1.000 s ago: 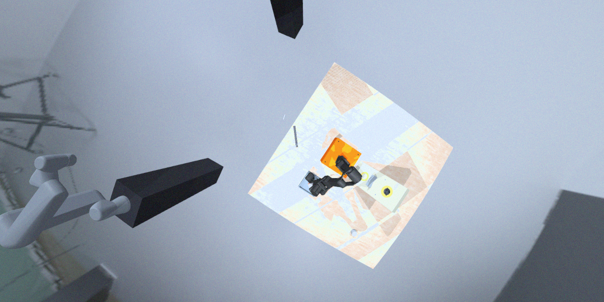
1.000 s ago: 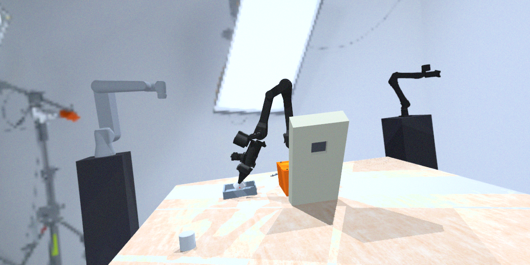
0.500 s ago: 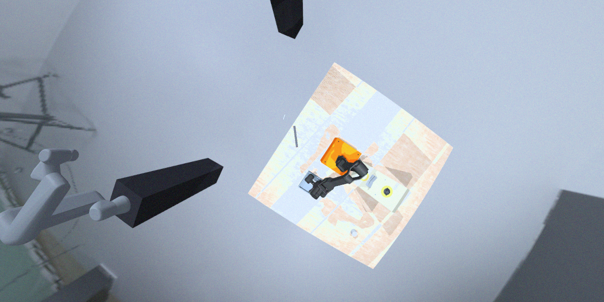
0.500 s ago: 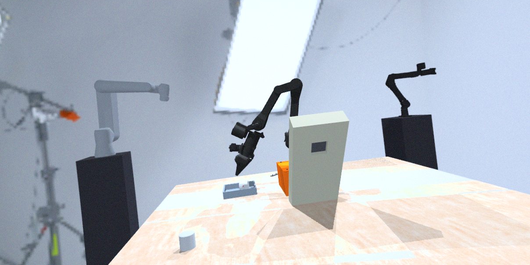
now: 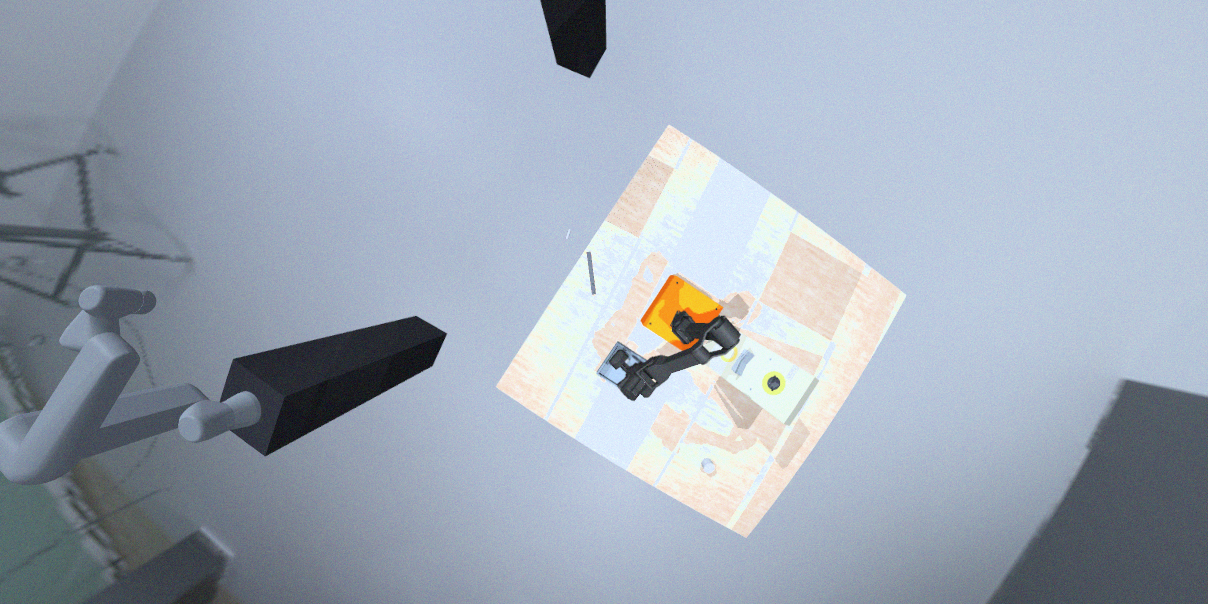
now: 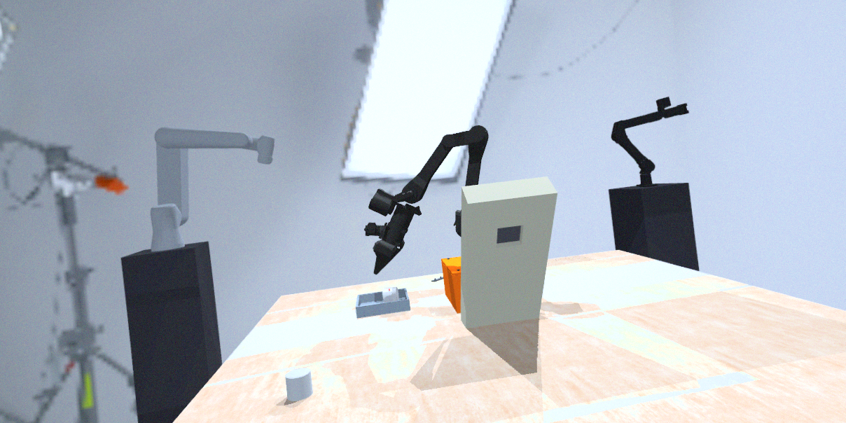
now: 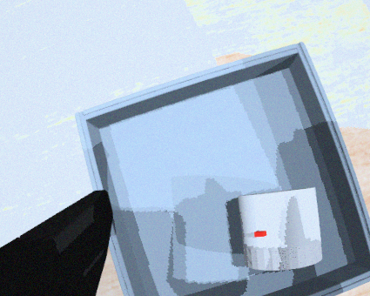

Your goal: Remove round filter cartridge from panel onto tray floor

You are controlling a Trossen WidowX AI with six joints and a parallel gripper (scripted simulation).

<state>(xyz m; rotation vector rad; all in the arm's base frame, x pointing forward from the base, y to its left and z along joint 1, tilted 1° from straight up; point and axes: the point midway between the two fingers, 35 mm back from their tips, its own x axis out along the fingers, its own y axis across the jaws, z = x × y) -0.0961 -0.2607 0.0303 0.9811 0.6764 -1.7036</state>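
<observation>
Filter cartridge (image 7: 279, 229) at tray (image 7: 219, 90) floor's 4 o'clock (apparently at rest), gripper (image 6: 383, 259) wide open, empty, above; retreat remains.

Wrist: fingers cut off by edges | top: tray (image 5: 610, 361) partly hidden

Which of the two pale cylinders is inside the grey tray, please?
The filter cartridge with the red mark, lying on its side on the tray floor under the open gripper. The other grey cylinder stands on the table's near corner.
</observation>
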